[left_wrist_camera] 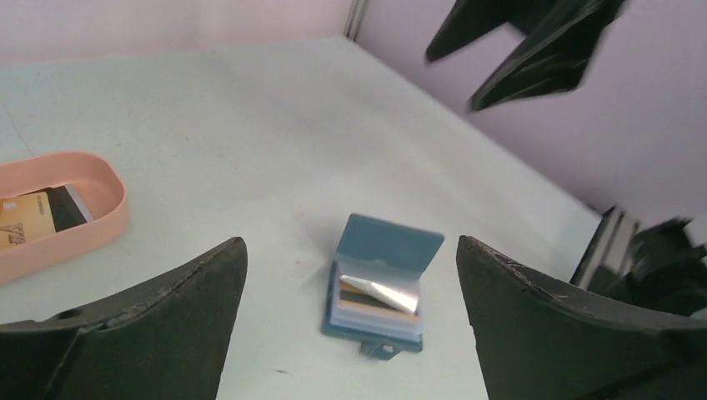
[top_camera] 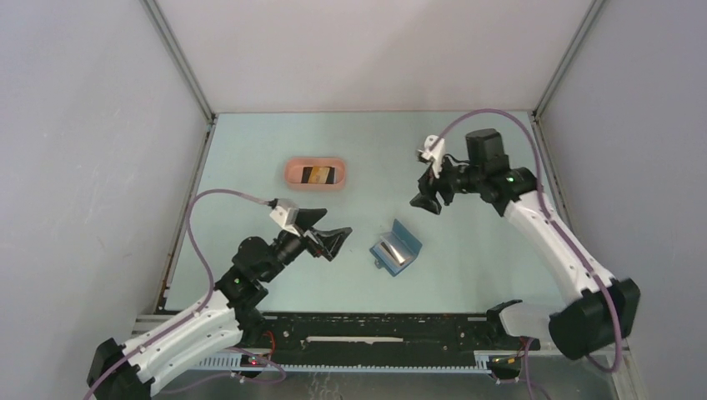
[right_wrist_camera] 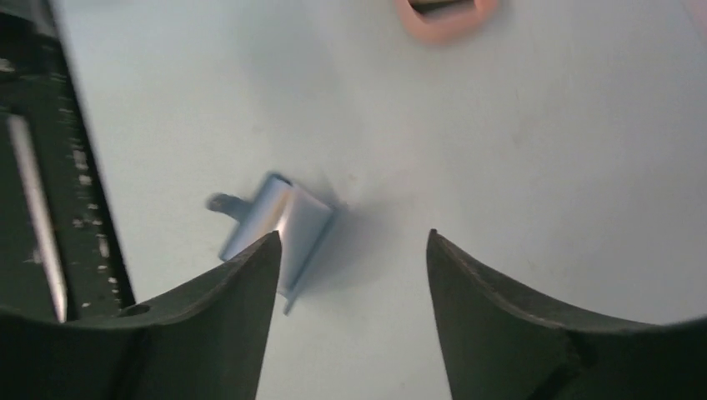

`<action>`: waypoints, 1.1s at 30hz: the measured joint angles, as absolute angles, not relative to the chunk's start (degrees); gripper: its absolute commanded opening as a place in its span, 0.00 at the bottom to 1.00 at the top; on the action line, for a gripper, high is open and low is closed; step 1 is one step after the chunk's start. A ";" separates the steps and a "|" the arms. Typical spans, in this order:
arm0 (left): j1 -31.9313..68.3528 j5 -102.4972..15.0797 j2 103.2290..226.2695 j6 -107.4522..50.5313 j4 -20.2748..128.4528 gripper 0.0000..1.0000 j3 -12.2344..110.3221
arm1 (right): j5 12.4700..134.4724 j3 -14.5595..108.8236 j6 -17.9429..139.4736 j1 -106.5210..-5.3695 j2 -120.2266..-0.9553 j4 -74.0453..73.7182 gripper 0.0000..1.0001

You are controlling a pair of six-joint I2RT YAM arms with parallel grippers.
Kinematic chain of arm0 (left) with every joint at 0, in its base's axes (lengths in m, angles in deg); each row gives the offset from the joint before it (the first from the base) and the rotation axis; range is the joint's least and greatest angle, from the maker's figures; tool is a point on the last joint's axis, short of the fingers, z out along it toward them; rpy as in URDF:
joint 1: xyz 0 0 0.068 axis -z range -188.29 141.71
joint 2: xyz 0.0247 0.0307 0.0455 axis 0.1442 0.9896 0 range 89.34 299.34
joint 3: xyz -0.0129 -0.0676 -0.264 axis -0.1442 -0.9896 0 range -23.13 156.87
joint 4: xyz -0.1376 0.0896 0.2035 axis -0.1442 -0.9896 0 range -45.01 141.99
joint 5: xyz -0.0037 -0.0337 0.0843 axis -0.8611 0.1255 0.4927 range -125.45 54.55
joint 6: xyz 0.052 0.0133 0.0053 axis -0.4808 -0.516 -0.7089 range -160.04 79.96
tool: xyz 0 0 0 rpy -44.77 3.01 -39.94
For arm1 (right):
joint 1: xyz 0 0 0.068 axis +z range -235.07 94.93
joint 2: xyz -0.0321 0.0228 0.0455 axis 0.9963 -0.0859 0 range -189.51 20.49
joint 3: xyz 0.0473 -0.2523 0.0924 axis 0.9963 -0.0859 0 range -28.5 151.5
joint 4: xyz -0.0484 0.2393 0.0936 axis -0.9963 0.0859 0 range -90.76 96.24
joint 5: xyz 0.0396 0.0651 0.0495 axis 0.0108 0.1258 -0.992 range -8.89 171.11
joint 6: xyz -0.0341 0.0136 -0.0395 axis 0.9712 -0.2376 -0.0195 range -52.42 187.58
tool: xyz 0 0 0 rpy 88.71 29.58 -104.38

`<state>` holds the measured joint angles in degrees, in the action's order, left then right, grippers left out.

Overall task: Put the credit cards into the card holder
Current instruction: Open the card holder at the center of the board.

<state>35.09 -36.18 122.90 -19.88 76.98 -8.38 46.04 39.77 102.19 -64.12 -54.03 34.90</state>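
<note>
Left pincer [left_wrist_camera: 350,243] gapes wide and empty, with the card holder [left_wrist_camera: 379,287] lying open on the worktop [left_wrist_camera: 250,125] straight ahead. The credit cards [left_wrist_camera: 33,218] lie in the pink tray [left_wrist_camera: 108,221] off to its left, well apart from the part-open, empty right pincer [top_camera: 427,202].

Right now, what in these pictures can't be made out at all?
- Credit cards in the pink tray: too small to count from above; left wrist view's edge cuts them off.
- Card holder pockets: a shiny flap covers them in left wrist view; blurred and partly behind the right gripper in right wrist view.
</note>
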 measured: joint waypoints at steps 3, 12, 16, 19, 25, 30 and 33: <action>35.02 -38.93 128.19 -25.17 74.99 1.00 -5.52 | 35.62 39.68 103.33 -65.50 -50.71 36.37 0.77; 34.91 -48.62 147.10 -37.14 73.22 1.00 0.03 | 41.82 33.60 99.20 -64.69 -66.16 38.11 0.72; 34.91 -50.91 151.52 -41.56 73.88 1.00 0.03 | 47.07 32.75 98.74 -63.34 -68.96 39.29 0.56; 34.91 -52.22 154.49 -43.46 75.36 1.00 0.03 | 48.71 33.67 98.76 -61.63 -71.36 39.97 0.31; 34.80 -53.86 160.41 -45.67 79.62 1.00 0.03 | 50.48 35.09 99.35 -60.06 -74.90 40.98 0.00; 34.19 -56.33 167.23 -46.67 81.83 1.00 2.41 | 51.22 35.96 105.36 -58.96 -74.73 41.74 0.00; 33.49 -58.12 170.42 -47.26 84.15 0.99 4.47 | 50.83 35.94 112.24 -57.91 -73.88 42.38 0.00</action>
<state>33.49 -58.12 170.42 -47.26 84.15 4.47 50.83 35.94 112.24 -57.91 -73.88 42.38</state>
